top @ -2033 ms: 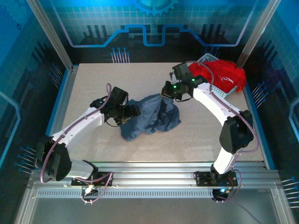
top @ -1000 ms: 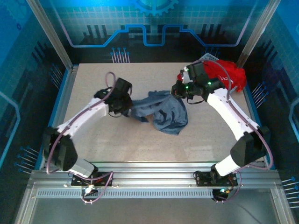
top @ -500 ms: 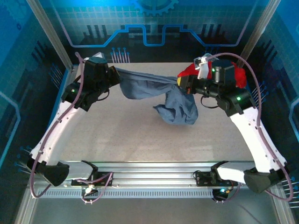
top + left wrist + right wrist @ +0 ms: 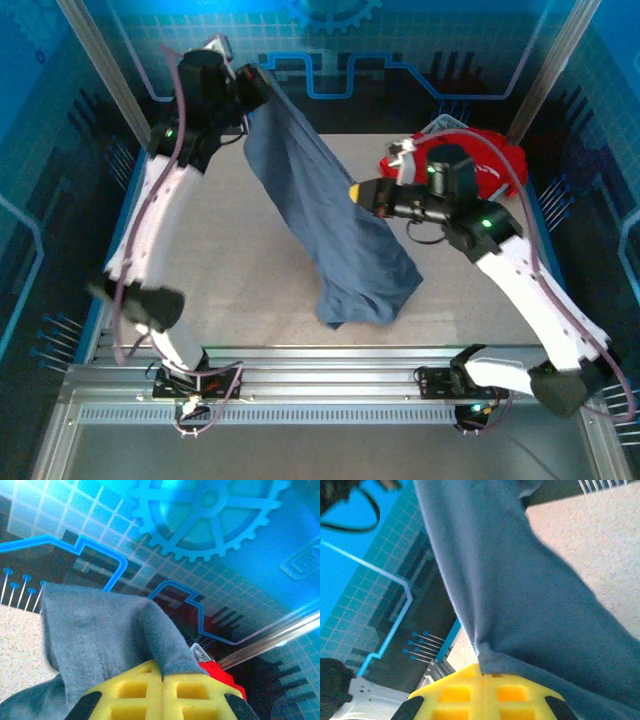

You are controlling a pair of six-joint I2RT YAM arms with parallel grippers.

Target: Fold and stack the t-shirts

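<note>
The slate-blue t-shirt (image 4: pixel 330 220) above the table (image 4: pixel 230 290) is soft, matt knit cloth with fine ribbing. The table top looks matt, grainy and speckled. At the table's far right corner, the red t-shirt (image 4: pixel 492 165) is matt cloth in a white plastic basket (image 4: pixel 443 124). Brushed metal rails (image 4: pixel 330 365) line the table's near edge

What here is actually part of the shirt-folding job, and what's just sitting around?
Part of the job: dark blue t-shirt, pinched by the left gripper and right gripper, hanging between them; red t-shirt, bundled at the far right.
Just there: white basket behind the red t-shirt; table.
</note>
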